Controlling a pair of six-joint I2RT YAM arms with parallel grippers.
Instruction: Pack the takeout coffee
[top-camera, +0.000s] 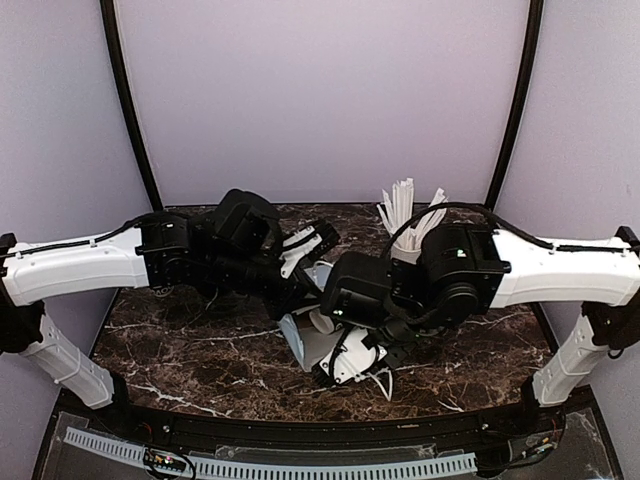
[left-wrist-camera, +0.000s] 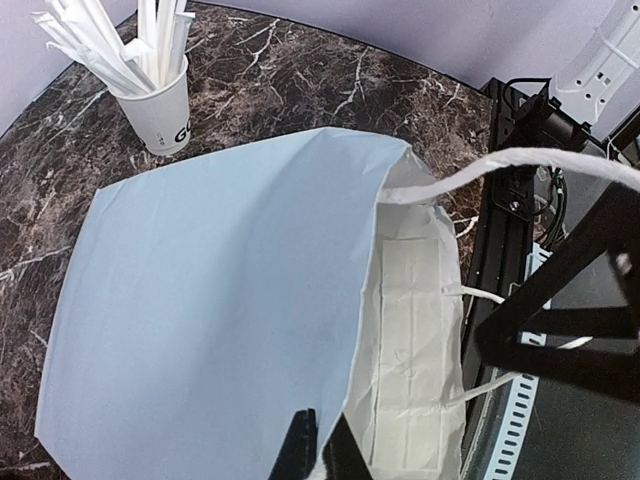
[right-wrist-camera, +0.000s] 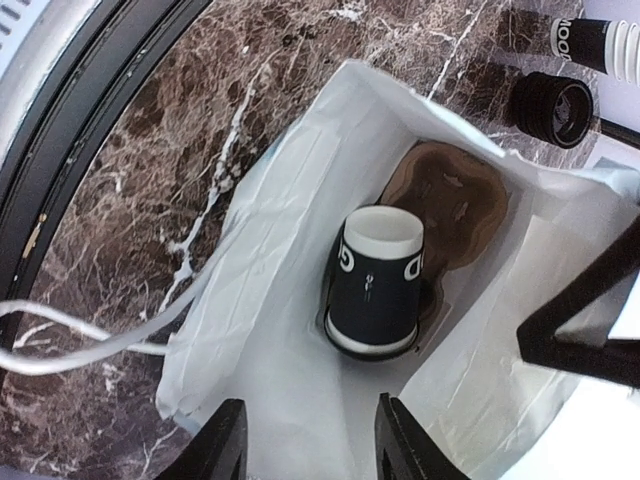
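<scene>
Only my right wrist shows the dark paper cup (right-wrist-camera: 375, 285), its top pointing deep into the white paper bag (right-wrist-camera: 270, 230). My right gripper (right-wrist-camera: 310, 415) gapes empty; my left gripper (left-wrist-camera: 320, 440) pinches the bag's rim.

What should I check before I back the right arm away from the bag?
1. takeout coffee inside the white bag: ok.
2. right gripper open, clear of the cup: ok.
3. left gripper shut on the bag's rim: ok.
4. Cup upright: not ok; its pale base faces the bag's mouth.
5. Lid seated: cannot tell; that end faces away.
6. brown patch beside the cup, maybe a spill: cannot tell.
</scene>
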